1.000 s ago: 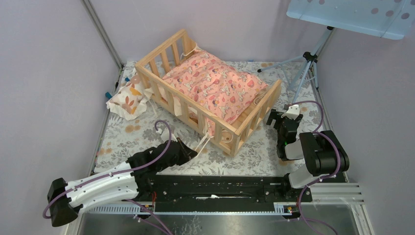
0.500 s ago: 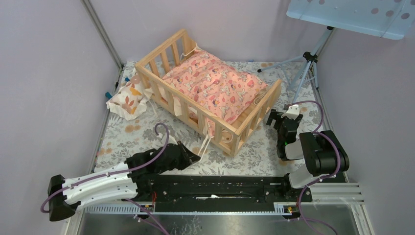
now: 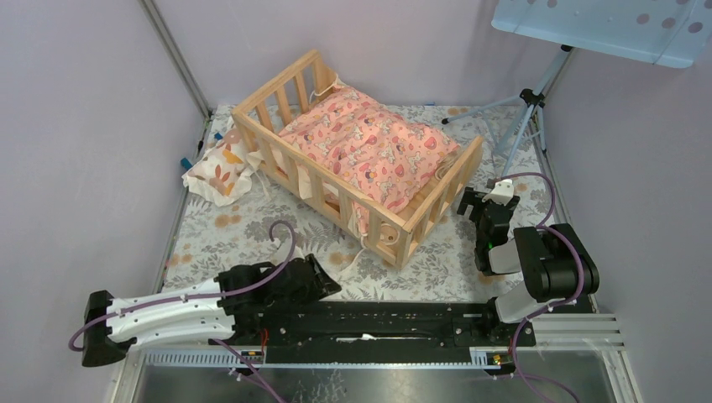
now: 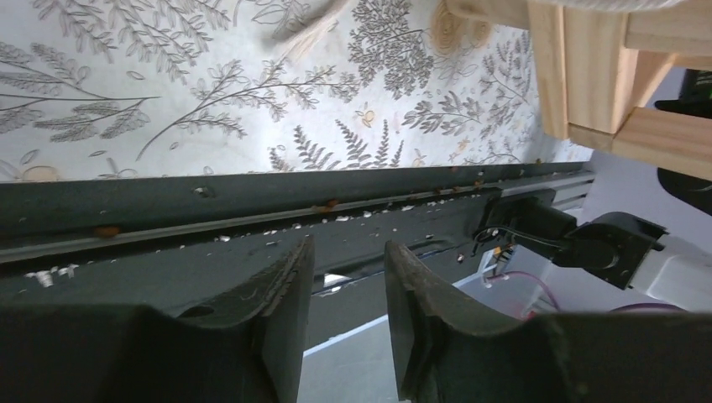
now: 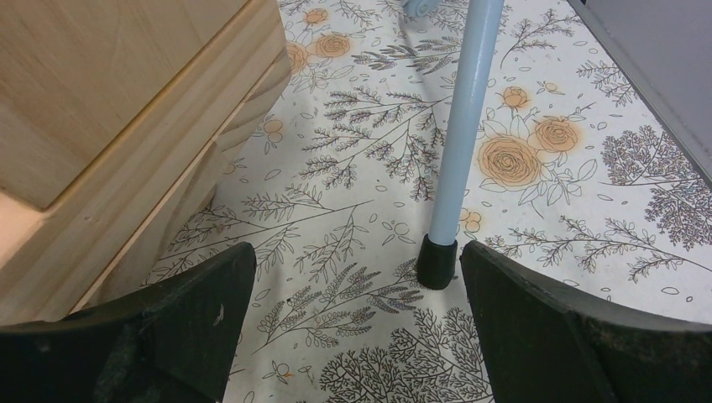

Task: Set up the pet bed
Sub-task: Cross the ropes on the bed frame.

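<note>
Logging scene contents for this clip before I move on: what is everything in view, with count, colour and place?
pet bed: one, light natural wood, middle of the table, set at an angle
cushion: one, pink patterned, lying inside the pet bed
pillow: one, cream with orange leaf prints, on the table beside the pet bed's left rail, outside it
tablecloth: one, pale with grey and orange floral print, covering the table
tripod: one, light blue, far right, a foot on the tablecloth
perforated panel: one, light blue, top right, above the tripod
left hand: one, black, low by the table's near edge, open, empty
right hand: one, black, beside the pet bed's foot end, open, empty
</note>
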You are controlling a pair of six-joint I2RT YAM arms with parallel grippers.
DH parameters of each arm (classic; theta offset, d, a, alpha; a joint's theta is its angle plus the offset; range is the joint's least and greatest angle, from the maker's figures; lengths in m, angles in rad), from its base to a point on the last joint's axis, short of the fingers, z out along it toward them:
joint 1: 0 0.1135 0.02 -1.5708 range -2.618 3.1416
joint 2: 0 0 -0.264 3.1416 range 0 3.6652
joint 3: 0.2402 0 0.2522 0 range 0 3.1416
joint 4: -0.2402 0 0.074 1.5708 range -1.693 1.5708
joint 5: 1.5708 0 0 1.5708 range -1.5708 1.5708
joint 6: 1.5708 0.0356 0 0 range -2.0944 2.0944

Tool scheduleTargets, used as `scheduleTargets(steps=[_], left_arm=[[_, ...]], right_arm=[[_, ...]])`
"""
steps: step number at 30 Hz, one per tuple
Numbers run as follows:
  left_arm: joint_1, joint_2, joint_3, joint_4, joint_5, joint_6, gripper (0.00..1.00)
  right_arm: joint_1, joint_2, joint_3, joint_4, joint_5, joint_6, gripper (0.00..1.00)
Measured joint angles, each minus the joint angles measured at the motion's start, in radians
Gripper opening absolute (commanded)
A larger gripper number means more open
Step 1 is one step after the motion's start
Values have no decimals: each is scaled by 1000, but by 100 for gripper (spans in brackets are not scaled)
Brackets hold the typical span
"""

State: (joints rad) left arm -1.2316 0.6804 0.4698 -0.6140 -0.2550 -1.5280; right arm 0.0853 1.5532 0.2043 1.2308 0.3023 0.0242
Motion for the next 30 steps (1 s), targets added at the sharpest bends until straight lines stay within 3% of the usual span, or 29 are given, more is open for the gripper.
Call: scheduleTargets(steps=[3,6,10,12,16,20,24,30], left_arm=[[-15,-24,22,-72,-29,7,51],[-17,-44,121,-172,-109,64,53],[-18,30,435,-233,-250,275,60],[-17,107,627,-227,-315,397,64],[5,310,1013,-208,-397,684,67],[235,527,1287,-201,-243,906,65],[448,760,1469,-242,-38,1060,65],[470,1066,1653,-341,163,1238,63]], right_arm=[[0,0,0,0,0,0,100],[0,0,2,-3,1,2,100],[-1,-34,-2,-32,39,12,100],[-1,-129,3,-132,81,38,100],[-4,-372,180,-546,200,151,100],[-6,-454,459,-928,232,274,100],[-8,-478,665,-1234,153,349,99],[-8,-489,800,-1544,-40,413,100]])
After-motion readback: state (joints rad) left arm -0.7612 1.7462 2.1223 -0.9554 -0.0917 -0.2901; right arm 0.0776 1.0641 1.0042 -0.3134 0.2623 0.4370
